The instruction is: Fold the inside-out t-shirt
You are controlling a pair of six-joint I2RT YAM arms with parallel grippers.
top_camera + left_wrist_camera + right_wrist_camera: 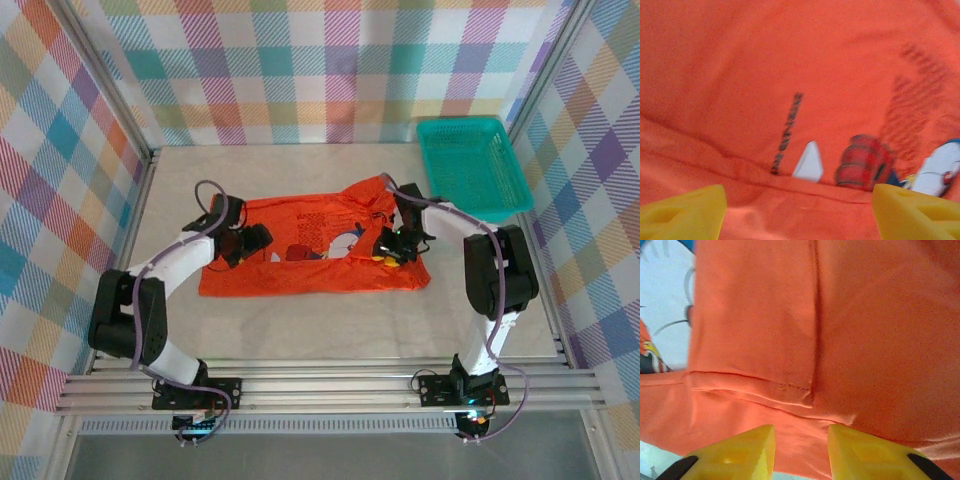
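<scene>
Inside-out t-shirt (310, 278) spread on table (300, 335).
Left gripper (800, 212) spread wide beside chest print (865, 162); right gripper (801, 450) parted narrowly over stitched hem (750, 384), pinching nothing.

Item: inside-out t-shirt (880, 330), bright orange-red cloth, lay close under camera.
Seam (815, 315) ran straight down from top edge and ended at stitched hem (750, 382). Hem slanted from left down to right, folded edge just beneath.
Cartoon print (665, 305) at upper left: white patch, dark curved lines, blue at top corner, red and yellow specks at left edge.
Right gripper (801, 452) at bottom edge: two yellow fingertips (740, 452) stood slightly apart, orange cloth visible in narrow gap. Contact with cloth could not be told.
Sliver of pale table (650, 457) at bottom-left corner.
</scene>
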